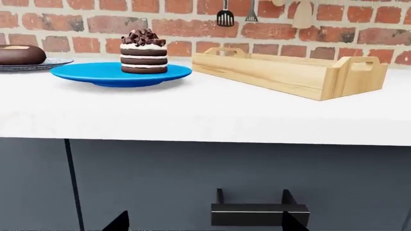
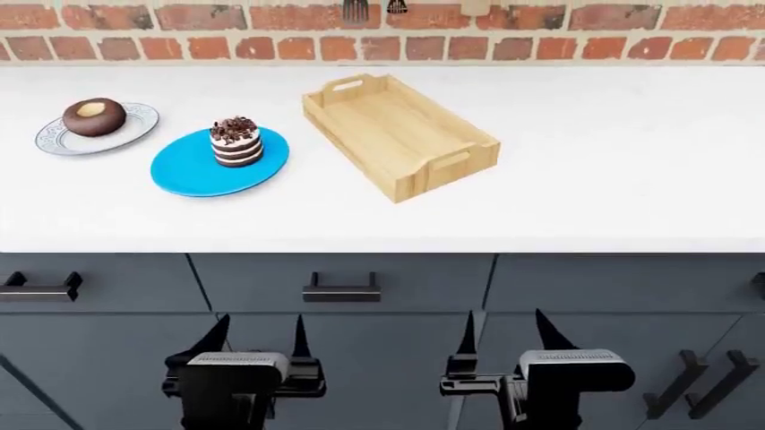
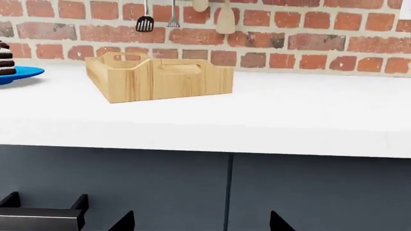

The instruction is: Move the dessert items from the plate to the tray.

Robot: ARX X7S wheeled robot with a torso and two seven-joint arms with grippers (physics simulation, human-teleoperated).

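1. Head view: my left pincer and right pincer hang released below the counter edge, before the cabinets.
2. Ahead of my left pincer, the cake sits on a blue plate.
3. Farther left, the donut rests on a grey plate.
4. Between my pincers and beyond, the tray lies angled, just right of the cake.

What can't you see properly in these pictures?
- Donut: the left wrist view's edge cuts it off; only the head view shows it whole.
- Cake: the right wrist view's edge slices most of it away.
- Hanging kitchen tools: the head view's top edge crops them, leaving only tips.
- Tray floor: its near wall hides the inside in the right wrist view.
- Left claw: its arm runs off the head view's bottom edge.
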